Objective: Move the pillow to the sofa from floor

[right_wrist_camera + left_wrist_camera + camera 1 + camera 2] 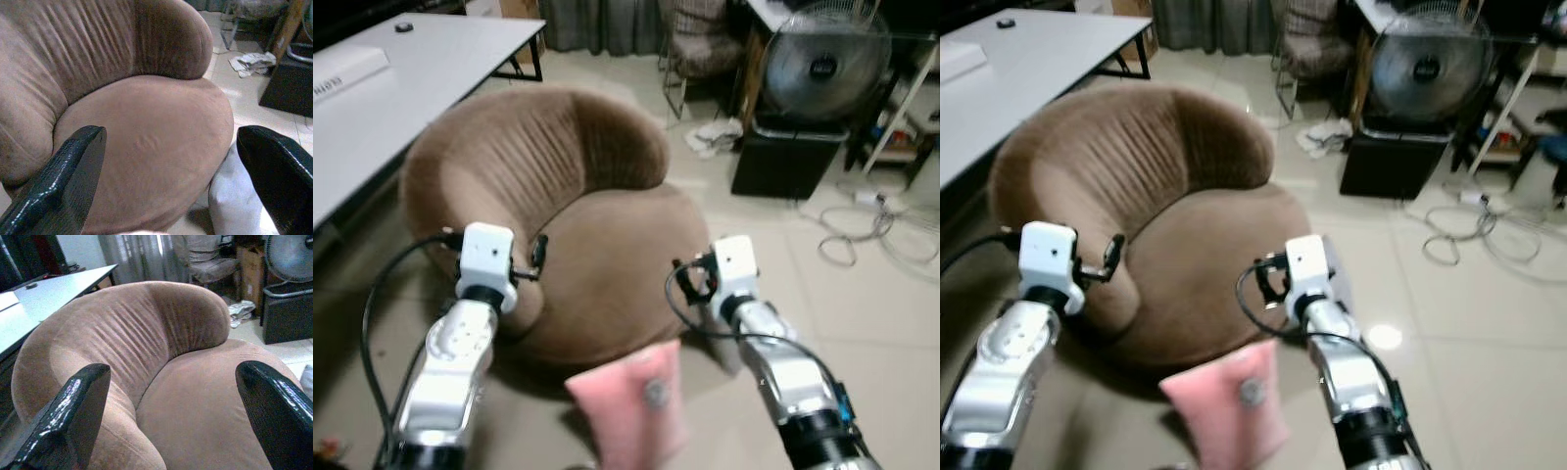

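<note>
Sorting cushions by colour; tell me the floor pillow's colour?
Pink pillow, clearest in the left eye view.

Head looks down; wrists closely face sofa (195, 396).

White table (431, 59) at left; fan (824, 61) atop black box (786, 157), crumpled cloth (713, 137) and cables (862, 230) on the tiled floor (862, 313).

The pink pillow (631, 406) is blurred and cut off by the bottom edge.
</note>
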